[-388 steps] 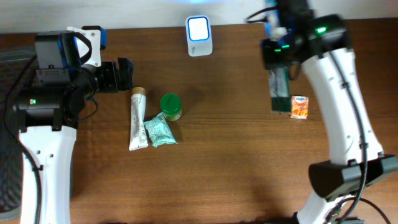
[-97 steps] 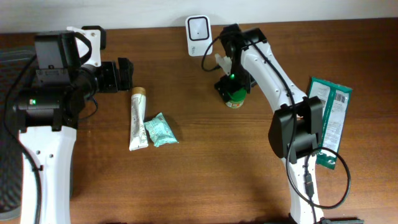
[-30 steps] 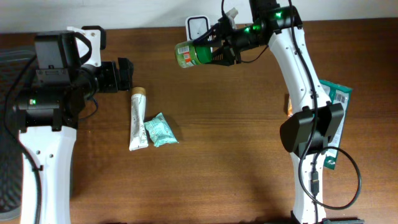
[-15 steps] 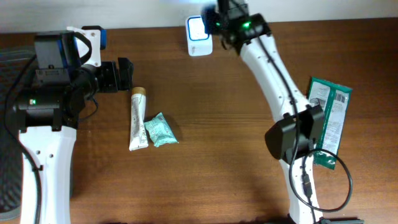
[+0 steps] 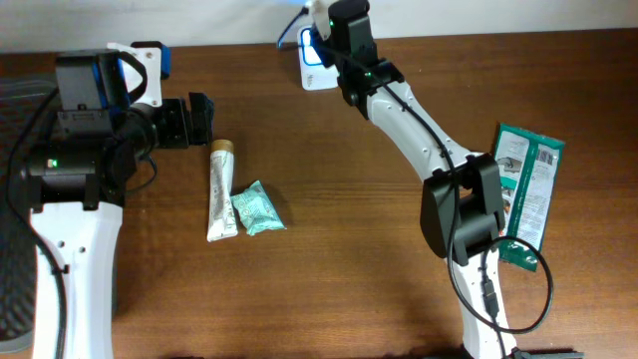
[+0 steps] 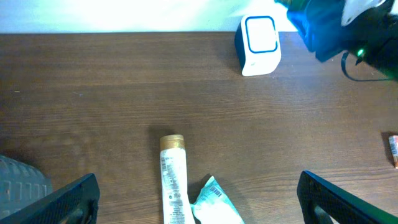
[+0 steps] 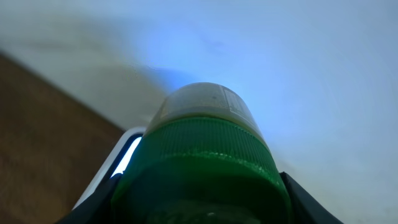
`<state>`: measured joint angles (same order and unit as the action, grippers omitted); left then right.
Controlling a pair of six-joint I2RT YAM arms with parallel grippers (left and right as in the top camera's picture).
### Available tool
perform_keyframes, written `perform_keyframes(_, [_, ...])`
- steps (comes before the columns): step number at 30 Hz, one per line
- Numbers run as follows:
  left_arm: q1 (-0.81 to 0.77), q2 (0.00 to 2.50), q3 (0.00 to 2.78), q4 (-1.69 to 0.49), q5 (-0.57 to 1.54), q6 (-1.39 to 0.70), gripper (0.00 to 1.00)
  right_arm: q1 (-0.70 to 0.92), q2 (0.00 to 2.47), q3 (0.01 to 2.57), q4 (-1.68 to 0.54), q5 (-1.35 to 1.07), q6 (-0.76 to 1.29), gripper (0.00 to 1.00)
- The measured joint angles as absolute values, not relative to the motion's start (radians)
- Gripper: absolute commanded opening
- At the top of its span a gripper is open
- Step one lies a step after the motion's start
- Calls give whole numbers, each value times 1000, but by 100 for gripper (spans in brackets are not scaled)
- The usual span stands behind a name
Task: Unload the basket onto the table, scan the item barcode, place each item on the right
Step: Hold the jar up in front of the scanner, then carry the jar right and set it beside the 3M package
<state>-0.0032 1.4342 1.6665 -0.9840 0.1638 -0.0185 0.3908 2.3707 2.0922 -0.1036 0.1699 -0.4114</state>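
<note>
One brown wooden table point(image 5: 349, 259) runs back to a white wall point(image 6: 124, 15), where the scanner point(image 6: 260, 45) stands glowing blue. Just above the scanner, the right gripper point(image 7: 196, 204) clamps the green-lidded jar point(image 7: 202, 155). Well left of it, the left gripper point(image 5: 202, 120) gapes wide. Front-left of the scanner lie a tube point(image 5: 220, 189) and pouch point(image 5: 255, 207), and far right a packet point(image 5: 526, 189).
</note>
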Motion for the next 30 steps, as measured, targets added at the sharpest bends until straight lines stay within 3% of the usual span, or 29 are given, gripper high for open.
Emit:
perform_keyframes(10, [-3,1434,1666,-984,164,-19,99,391,2375,2077,-65,110,-576,51])
perform_keyframes(23, [-3,1434,1666,-984,164,-19,99,394,2378,2077,-44,106,-591,52])
perform_keyframes(30, [-3,1434,1666,-984,164,-19,99,478,2378,2077,-183,98,-538,55])
